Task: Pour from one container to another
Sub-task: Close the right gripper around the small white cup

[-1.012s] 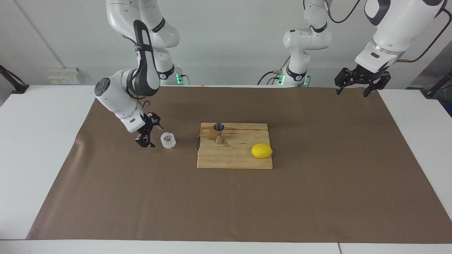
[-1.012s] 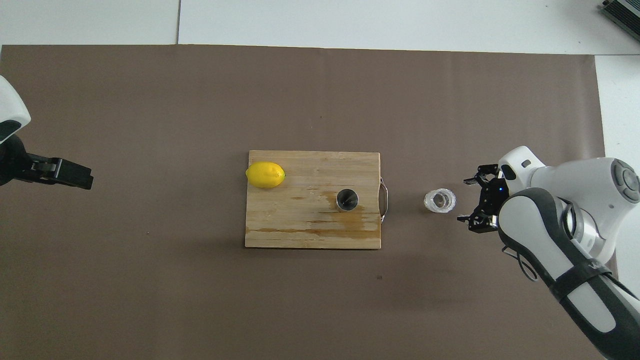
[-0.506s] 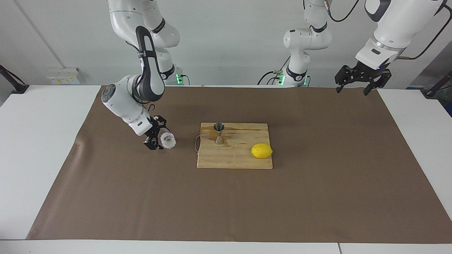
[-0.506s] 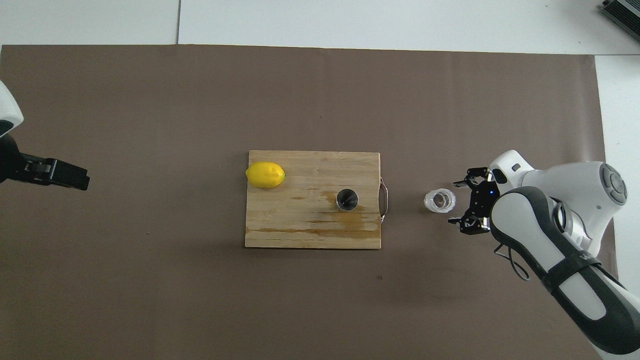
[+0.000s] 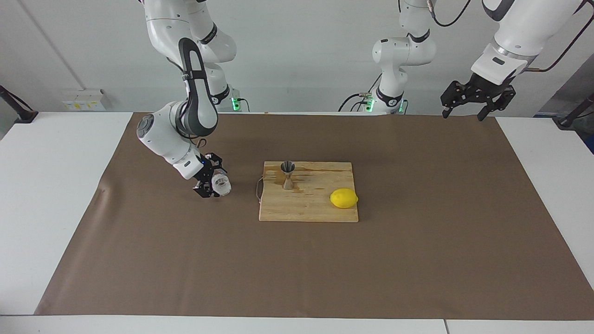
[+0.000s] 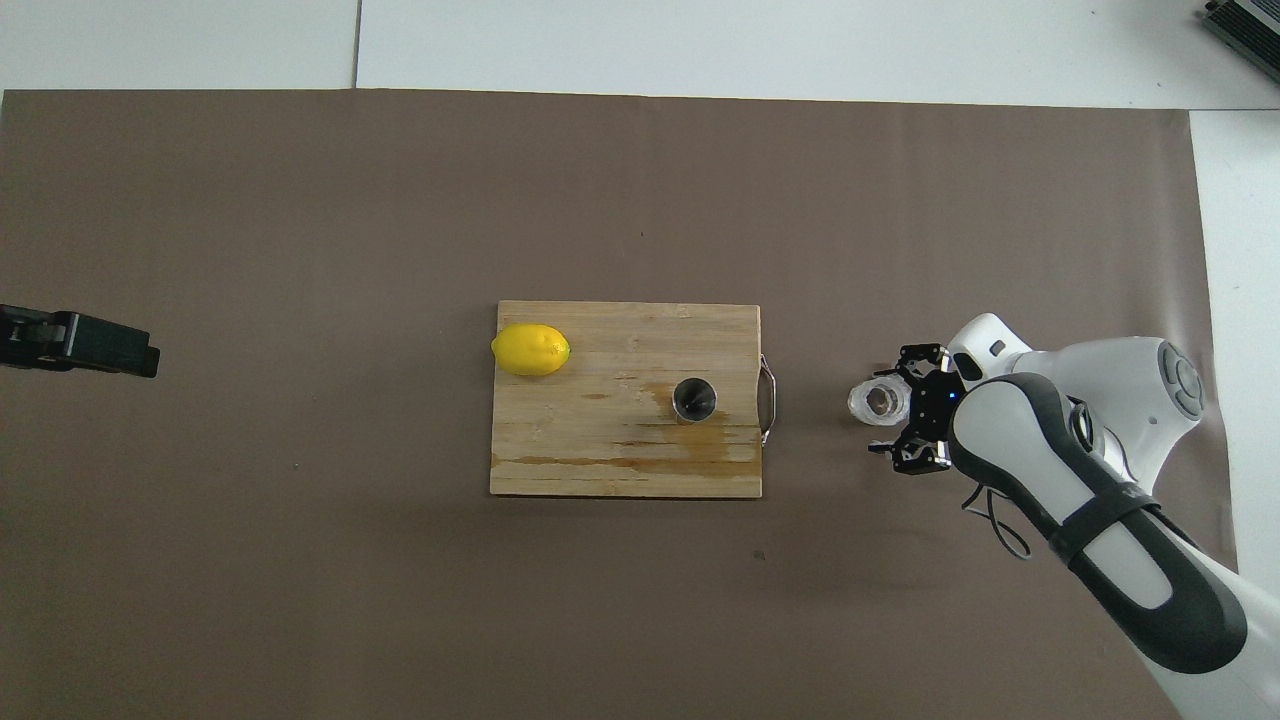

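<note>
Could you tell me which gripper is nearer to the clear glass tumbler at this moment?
Right. The right gripper is open right at the glass tumbler; the left gripper waits, raised over the left arm's end of the table.

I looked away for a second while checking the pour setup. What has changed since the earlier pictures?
The right gripper, open, slid in toward the glass tumbler and now brackets it, not yet closed. The left gripper, open, rose a little over the table's left-arm end. The tumbler, jigger, lemon and cutting board stayed put.
</note>
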Motion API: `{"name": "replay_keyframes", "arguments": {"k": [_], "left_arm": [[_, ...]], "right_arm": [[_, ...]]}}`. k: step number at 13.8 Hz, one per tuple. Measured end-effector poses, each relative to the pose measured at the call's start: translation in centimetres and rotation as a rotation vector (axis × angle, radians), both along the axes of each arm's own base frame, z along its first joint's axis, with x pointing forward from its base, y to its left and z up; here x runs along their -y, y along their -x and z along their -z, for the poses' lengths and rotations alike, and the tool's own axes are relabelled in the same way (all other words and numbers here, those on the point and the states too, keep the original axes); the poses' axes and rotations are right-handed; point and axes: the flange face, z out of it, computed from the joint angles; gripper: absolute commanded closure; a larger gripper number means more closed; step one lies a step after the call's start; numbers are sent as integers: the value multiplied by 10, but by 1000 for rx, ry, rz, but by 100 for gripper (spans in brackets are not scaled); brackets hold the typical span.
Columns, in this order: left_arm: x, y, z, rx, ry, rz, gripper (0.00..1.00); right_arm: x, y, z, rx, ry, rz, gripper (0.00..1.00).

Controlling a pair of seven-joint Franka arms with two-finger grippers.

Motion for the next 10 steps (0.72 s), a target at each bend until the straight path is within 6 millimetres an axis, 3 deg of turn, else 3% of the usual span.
{"name": "replay_keyframes", "arguments": {"k": [1, 3, 10], "left_arm": [[1, 3, -3, 2, 0, 1, 0], [0, 6, -5, -3, -1, 2, 0], [-1, 8, 4, -37, -7, 1, 0]], "right_arm": [[0, 0, 0, 6, 3, 2, 0], [0, 0, 0, 7, 5, 2, 15], [-2, -2, -1, 19, 10, 0, 21]]}}
